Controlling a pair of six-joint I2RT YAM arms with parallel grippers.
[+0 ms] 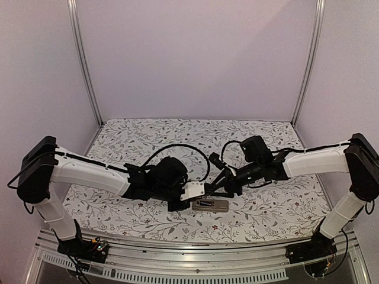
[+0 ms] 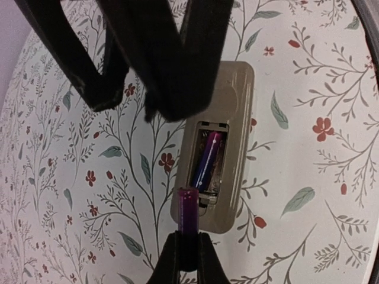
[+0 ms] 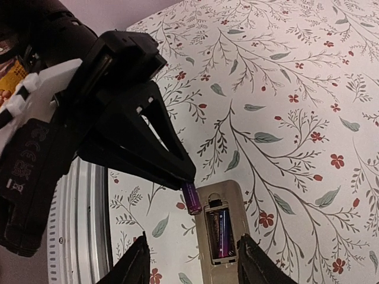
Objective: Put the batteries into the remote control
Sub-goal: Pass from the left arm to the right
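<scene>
The remote control (image 1: 210, 205) lies grey-tan back up on the floral cloth, its battery compartment open. One purple battery (image 2: 206, 161) lies in the compartment, also seen in the right wrist view (image 3: 224, 232). My left gripper (image 2: 188, 236) is shut on a second purple battery (image 2: 188, 210), holding it upright just above the remote control (image 2: 234, 89), beside the compartment's near end. The same battery (image 3: 191, 198) hangs at the remote's (image 3: 228, 198) left edge. My right gripper (image 3: 193, 238) is open, its fingers (image 3: 253, 266) straddling the remote with nothing held.
The two arms meet over the remote near the table's front middle (image 1: 201, 192). A metal rail (image 3: 83, 225) runs along the near table edge. The floral cloth (image 1: 177, 136) stretches back to the enclosure walls.
</scene>
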